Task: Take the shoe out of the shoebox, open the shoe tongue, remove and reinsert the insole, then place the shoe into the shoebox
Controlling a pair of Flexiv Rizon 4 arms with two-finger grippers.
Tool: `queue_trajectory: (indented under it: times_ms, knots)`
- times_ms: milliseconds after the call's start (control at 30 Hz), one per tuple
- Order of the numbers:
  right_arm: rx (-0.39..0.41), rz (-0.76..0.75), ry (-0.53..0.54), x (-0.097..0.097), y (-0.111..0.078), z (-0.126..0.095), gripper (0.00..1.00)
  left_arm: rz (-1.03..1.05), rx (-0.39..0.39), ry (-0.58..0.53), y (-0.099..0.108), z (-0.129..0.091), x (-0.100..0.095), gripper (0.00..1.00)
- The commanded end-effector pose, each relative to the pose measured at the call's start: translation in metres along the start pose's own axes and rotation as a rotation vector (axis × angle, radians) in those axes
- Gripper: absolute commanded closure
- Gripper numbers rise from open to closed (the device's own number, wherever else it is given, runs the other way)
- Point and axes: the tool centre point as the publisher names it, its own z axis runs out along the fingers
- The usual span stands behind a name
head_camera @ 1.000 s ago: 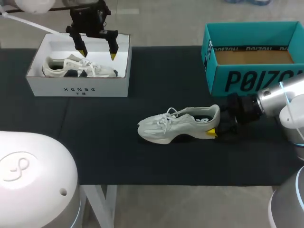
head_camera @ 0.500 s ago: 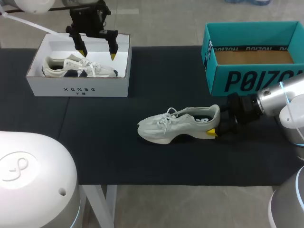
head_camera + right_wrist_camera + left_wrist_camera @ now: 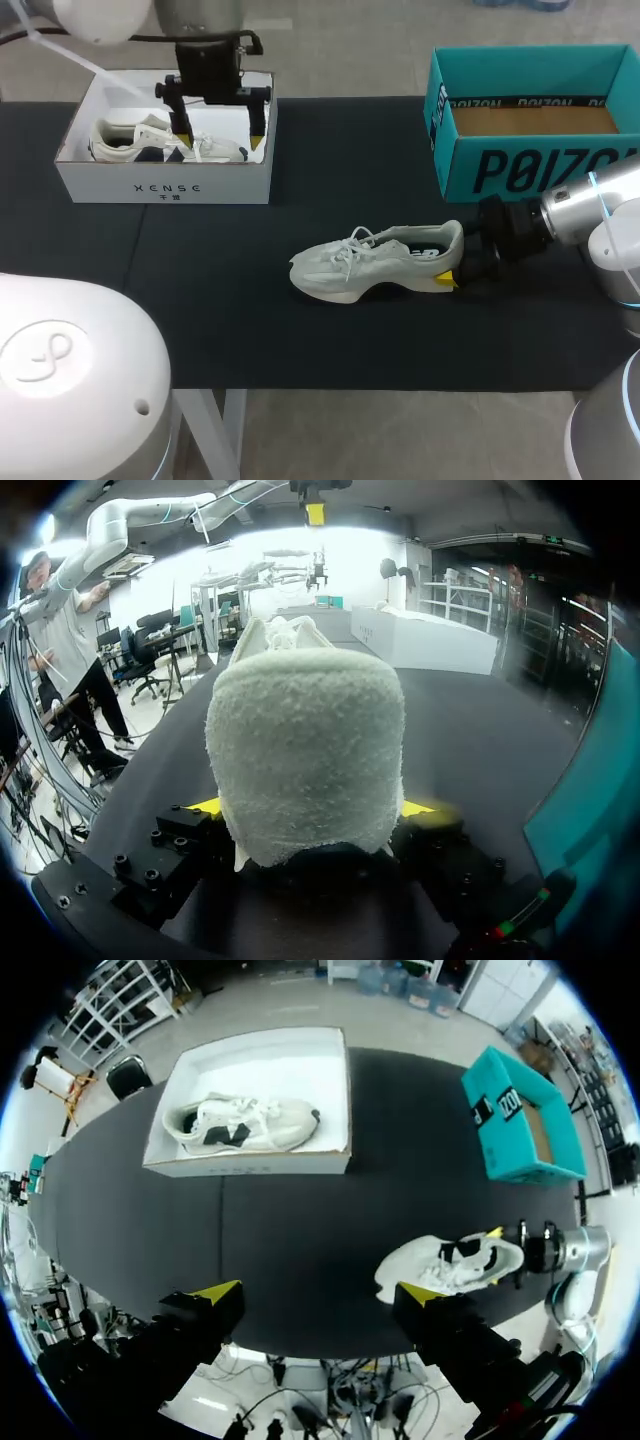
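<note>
Pale grey shoe [image 3: 375, 265] sits upright near the open teal shoebox [image 3: 530, 165]

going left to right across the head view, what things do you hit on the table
white shoebox → loose shoe → teal shoebox

The left arm [image 3: 100, 15] is glossy white, with a pale cable [image 3: 60, 48] running beside it. A domed white housing [image 3: 70, 370] bears an embossed loop mark. The left gripper [image 3: 315, 1295] is black with yellow tips. The right arm [image 3: 590, 205] is silvery with a thin blue ring, and the black right gripper [image 3: 312, 807] shows small screws and, seemingly, green and red indicator lights.
</note>
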Motion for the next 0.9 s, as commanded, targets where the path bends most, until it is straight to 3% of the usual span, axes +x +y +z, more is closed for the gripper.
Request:
queue_trajectory:
  times_ms: [33, 567, 600, 700, 833, 900]
  knots:
    - [0.004, 0.001, -0.001, 0.001, -0.004, 0.002, 1.00, -0.001, -0.014, 0.023, 0.000, 0.000, 0.002, 0.00]
    - [0.004, 0.001, -0.001, 0.001, -0.004, 0.002, 1.00, -0.001, -0.014, 0.023, 0.000, 0.000, 0.002, 0.00]
    - [0.004, 0.001, -0.001, 0.001, -0.004, 0.002, 1.00, -0.108, -0.010, -0.024, 0.000, 0.000, 0.004, 0.00]
    - [0.004, 0.001, -0.001, 0.001, -0.004, 0.002, 1.00, -0.226, 0.093, -0.012, 0.026, -0.007, 0.015, 0.00]
    - [0.004, 0.001, -0.001, 0.001, -0.004, 0.002, 1.00, -0.307, 0.092, -0.008, 0.053, -0.013, 0.030, 0.00]
    - [0.004, 0.001, -0.001, 0.001, -0.004, 0.002, 1.00, -0.219, 0.093, -0.019, 0.069, -0.012, 0.039, 0.00]
